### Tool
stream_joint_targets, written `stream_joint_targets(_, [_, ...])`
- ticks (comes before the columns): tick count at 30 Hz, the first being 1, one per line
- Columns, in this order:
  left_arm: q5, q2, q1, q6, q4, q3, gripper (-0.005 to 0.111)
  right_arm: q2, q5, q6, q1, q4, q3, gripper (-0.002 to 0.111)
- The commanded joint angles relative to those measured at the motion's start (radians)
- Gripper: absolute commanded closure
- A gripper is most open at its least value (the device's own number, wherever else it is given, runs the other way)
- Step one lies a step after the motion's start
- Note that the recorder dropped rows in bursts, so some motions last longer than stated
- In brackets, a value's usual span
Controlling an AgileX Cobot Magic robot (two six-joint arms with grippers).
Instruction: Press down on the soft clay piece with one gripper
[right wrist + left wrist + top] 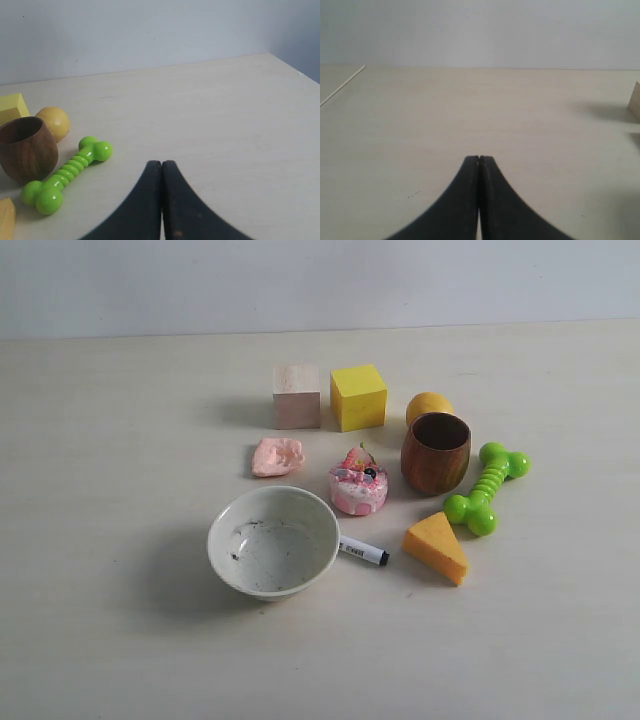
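The soft clay piece lies on the tabletop just beside the wooden cube, while the left gripper and right gripper hold their jaws pressed together.

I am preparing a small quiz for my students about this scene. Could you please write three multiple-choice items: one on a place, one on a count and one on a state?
1. In the exterior view, on which side of the toy cake does the soft clay piece lie?
A. to its left
B. to its right
C. on top of it

2. How many cubes stand on the table?
A. one
B. two
C. four

3. How do the left gripper and the right gripper stand?
A. both shut and empty
B. both wide open
C. one shut on the clay

Answers:
1. A, as the clay lies on the bare table to the left of the cake, apart from it.
2. B, as only the wooden cube and the yellow cube are there.
3. A, as each wrist view shows the jaws meeting with nothing between them.
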Motion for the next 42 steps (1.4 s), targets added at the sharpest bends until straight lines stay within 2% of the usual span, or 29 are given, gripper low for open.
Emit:
stream_joint_targets(1, [0.016,-0.007,-0.005,-0.020,0.018,0.004,0.107,-0.007,-0.009,0.000,0.001,-0.004,0.005,0.108])
stream_joint_targets(14, [0.036,-0.007,-0.005,-0.092,0.017,0.004,0.107,-0.007,-0.009,0.000,0.001,-0.004,0.005,0.108])
stream_joint_targets(42, [0.036,-0.007,-0.005,-0.091,0.009,0.004,0.107,-0.007,-0.009,0.000,0.001,-0.004,0.005,0.108])
